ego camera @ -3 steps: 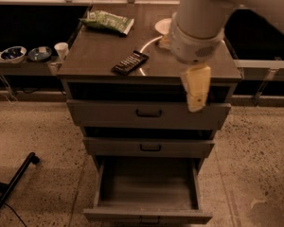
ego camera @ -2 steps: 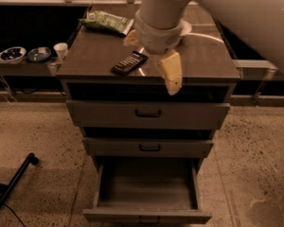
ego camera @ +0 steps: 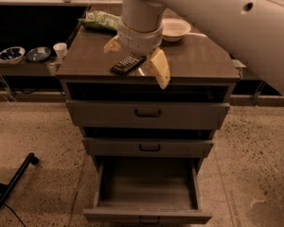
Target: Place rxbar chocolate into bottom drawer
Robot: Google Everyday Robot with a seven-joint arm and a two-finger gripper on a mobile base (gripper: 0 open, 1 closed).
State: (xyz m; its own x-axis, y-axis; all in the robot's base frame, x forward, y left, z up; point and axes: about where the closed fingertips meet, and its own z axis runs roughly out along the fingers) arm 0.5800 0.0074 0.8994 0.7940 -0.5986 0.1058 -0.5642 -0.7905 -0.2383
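Observation:
The rxbar chocolate (ego camera: 128, 64), a flat black bar with pale lettering, lies on the grey cabinet top (ego camera: 199, 63) near its front edge. My gripper (ego camera: 135, 66) hangs from the big white arm right over the bar. It is open, with one pale finger (ego camera: 112, 44) behind and left of the bar and the other (ego camera: 160, 71) to its right, over the cabinet's front edge. The bottom drawer (ego camera: 146, 215) is pulled out and shows an empty inside. The two shallower drawers above it are slightly ajar.
A green crinkly bag (ego camera: 99, 20) and a white bowl (ego camera: 175, 28) sit at the back of the cabinet top. Two small bowls (ego camera: 12, 54) and a white cup (ego camera: 60, 49) stand on a low shelf at left. A black leg (ego camera: 14, 183) lies on the floor at left.
The gripper has moved left and back, from the cabinet's front right edge to straddling the rxbar. The bar has not moved.

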